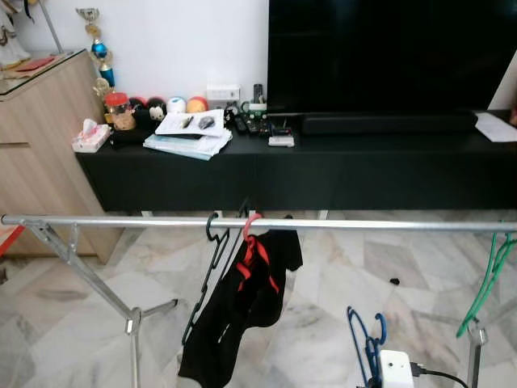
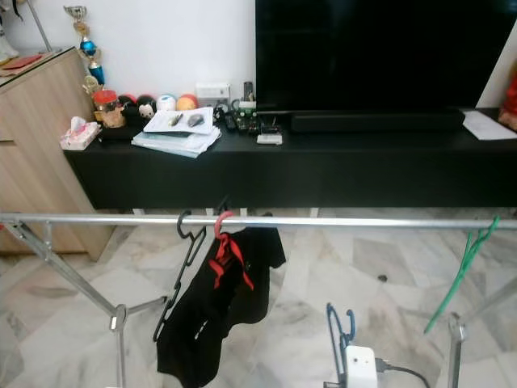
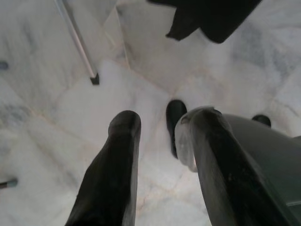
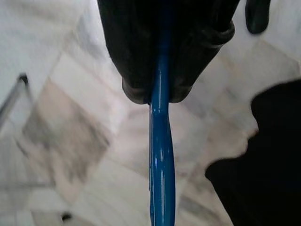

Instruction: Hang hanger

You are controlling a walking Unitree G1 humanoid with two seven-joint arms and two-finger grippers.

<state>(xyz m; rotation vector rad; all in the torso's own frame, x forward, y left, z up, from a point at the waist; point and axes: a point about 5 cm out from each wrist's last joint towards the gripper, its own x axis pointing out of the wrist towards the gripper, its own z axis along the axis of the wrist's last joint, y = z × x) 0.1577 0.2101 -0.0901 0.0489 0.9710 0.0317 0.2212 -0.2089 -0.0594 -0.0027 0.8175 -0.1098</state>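
a metal clothes rail (image 1: 339,224) is running straight across the head views from 9 o'clock to 3 o'clock. near its middle a black hanger (image 1: 207,275) and a red hanger (image 1: 251,230) are hooked over it side by side, and a black shirt with red trim (image 1: 242,311) is hanging from the red one. at the 3 o'clock end a green hanger (image 1: 485,283) is dangling from the rail at a slant.

the blue hanger (image 1: 365,339) is sitting low at about 5 o'clock in the head views, below the rail and not touching it, with its hook pointing up. in the right wrist view the right tool (image 4: 162,94) is clamped on the blue hanger's bar, the two black fingers pressing on either side of it over the marble floor (image 1: 323,291). a white box with a cable (image 1: 397,369) is showing just beside the hanger at the bottom edge.

the left tool (image 3: 157,136) is hanging over the floor with its fingers (image 3: 123,141) spread apart and nothing between them; a rack leg (image 3: 77,42) and the shirt's hem are lying beyond it.

behind the rail a long black table (image 1: 323,166) is carrying a dark tv (image 1: 388,56), papers (image 1: 190,133) and small items, with a wooden cabinet (image 1: 36,153) at 9 o'clock.
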